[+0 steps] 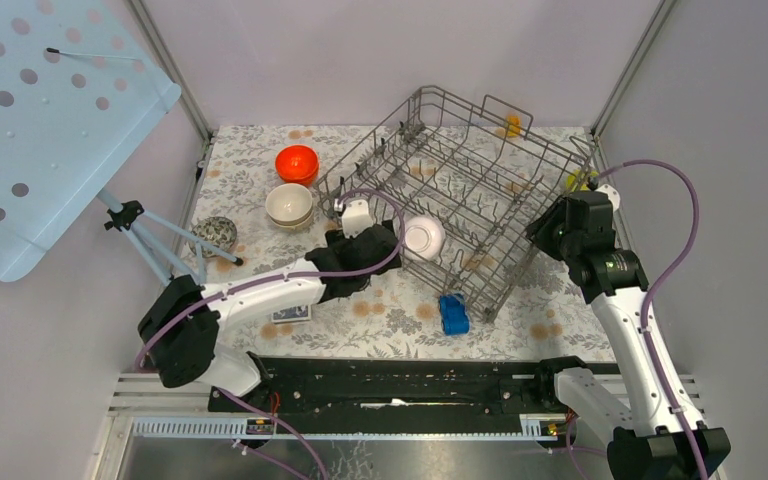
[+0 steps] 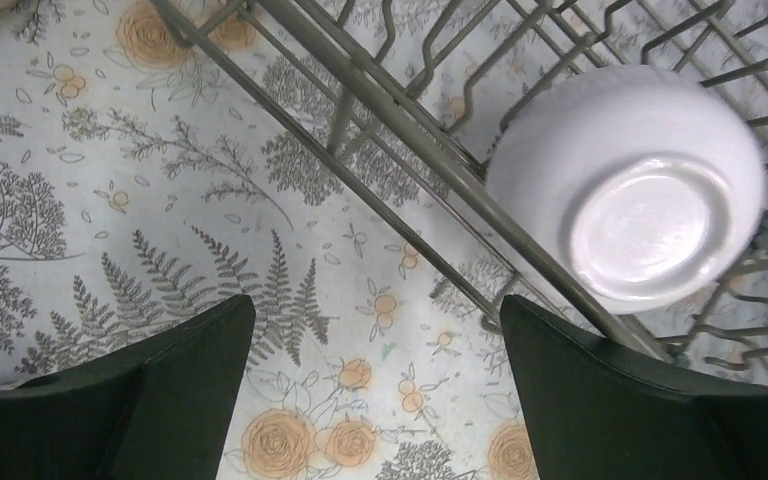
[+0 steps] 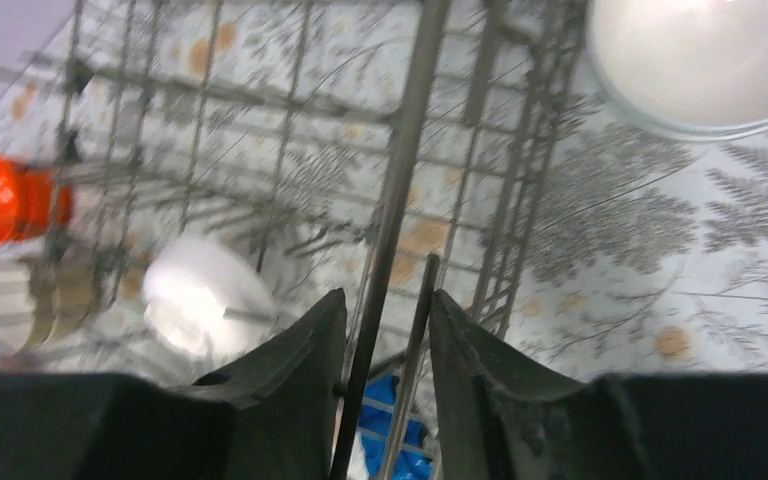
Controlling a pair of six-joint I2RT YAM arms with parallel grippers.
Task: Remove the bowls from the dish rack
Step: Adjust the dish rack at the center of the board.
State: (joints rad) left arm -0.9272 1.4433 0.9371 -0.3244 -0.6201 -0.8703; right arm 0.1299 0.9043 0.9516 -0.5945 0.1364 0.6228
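Note:
The grey wire dish rack [image 1: 480, 190] sits askew at the middle and right of the table. My right gripper [image 1: 552, 228] is partly open around wires of its right rim [image 3: 388, 310]. One white bowl [image 1: 423, 237] lies bottom-up inside the rack at its left edge, seen close in the left wrist view [image 2: 650, 190] and blurred in the right wrist view [image 3: 205, 295]. My left gripper [image 1: 385, 245] is open and empty just outside that edge, over the floral cloth [image 2: 375, 330]. An orange-red bowl [image 1: 297, 163] and stacked beige bowls [image 1: 289, 205] stand on the table to the left.
A blue toy car [image 1: 452, 313] lies by the rack's near corner. A speckled ball [image 1: 217, 235] sits far left beside a tripod [image 1: 150, 235]. Another white bowl [image 3: 700, 60] stands on the cloth outside the rack. A small yellow item [image 1: 511, 125] is at the rack's far edge.

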